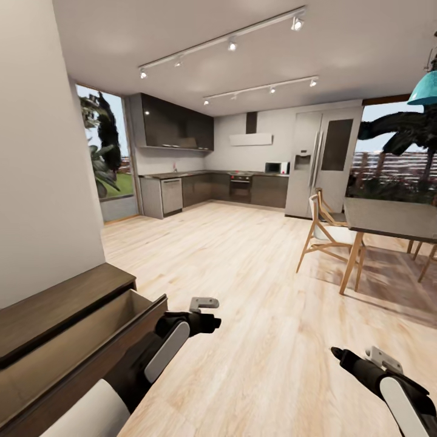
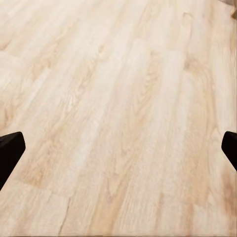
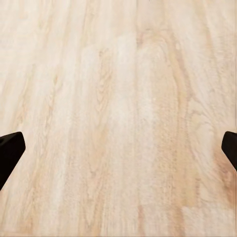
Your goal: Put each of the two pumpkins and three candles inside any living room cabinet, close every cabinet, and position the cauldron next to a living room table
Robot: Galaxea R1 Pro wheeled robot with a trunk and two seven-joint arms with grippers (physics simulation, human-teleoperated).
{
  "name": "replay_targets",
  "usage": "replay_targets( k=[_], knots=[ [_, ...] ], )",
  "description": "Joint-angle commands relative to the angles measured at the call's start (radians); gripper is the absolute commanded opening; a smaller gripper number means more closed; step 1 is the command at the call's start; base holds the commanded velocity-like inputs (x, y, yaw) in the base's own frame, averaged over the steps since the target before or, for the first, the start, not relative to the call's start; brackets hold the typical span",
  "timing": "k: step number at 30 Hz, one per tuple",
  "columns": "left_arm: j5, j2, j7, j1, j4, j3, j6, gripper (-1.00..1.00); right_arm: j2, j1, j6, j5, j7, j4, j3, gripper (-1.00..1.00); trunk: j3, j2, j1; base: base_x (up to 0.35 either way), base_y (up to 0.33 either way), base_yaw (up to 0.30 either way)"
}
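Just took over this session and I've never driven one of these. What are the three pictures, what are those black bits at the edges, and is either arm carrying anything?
The big picture comes from the camera on the robot's head, looking forward and down. The two black-and-white limbs at its lower edge are the robot's arms: the left arm and the right arm. Beside the left arm stands the dark-brown cabinet with one drawer pulled open; the part of its tan inside that shows holds nothing. Ahead lie a wooden floor, a kitchen, a wooden chair and a dining table.

The two small pictures come from cameras near each gripper, looking along its fingers. The black bits at the edges are fingertips: left gripper, right gripper. Both are spread wide over bare floor, holding nothing.
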Motion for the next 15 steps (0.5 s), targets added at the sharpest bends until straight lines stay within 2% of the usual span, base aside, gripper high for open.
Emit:
replay_targets(
  k=[1, 9, 12, 15],
  knots=[
    [0.011, 0.001, 0.009, -0.001, -0.006, -0.001, 0.008, 1.00, -0.001, -0.001, 0.003, -0.010, -0.006, -0.001, 0.000, 1.00, -0.003, -0.001, 0.000, 0.000, 0.000, -0.181],
    [0.007, 0.001, 0.009, 0.000, -0.028, -0.004, 0.034, 1.00, -0.003, -0.001, 0.003, -0.010, 0.003, 0.012, -0.002, 1.00, -0.013, -0.001, 0.000, 0.000, 0.000, -0.179],
    [0.006, 0.001, 0.010, 0.000, -0.028, -0.006, 0.036, 1.00, -0.003, -0.001, 0.003, -0.010, 0.003, 0.015, -0.021, 1.00, -0.018, -0.001, 0.000, 0.000, 0.000, -0.172],
    [0.005, 0.001, 0.010, 0.000, -0.029, -0.007, 0.037, 1.00, -0.003, -0.001, 0.003, -0.009, 0.003, 0.026, -0.061, 1.00, -0.022, -0.001, 0.000, 0.000, 0.000, -0.170]
  ],
)
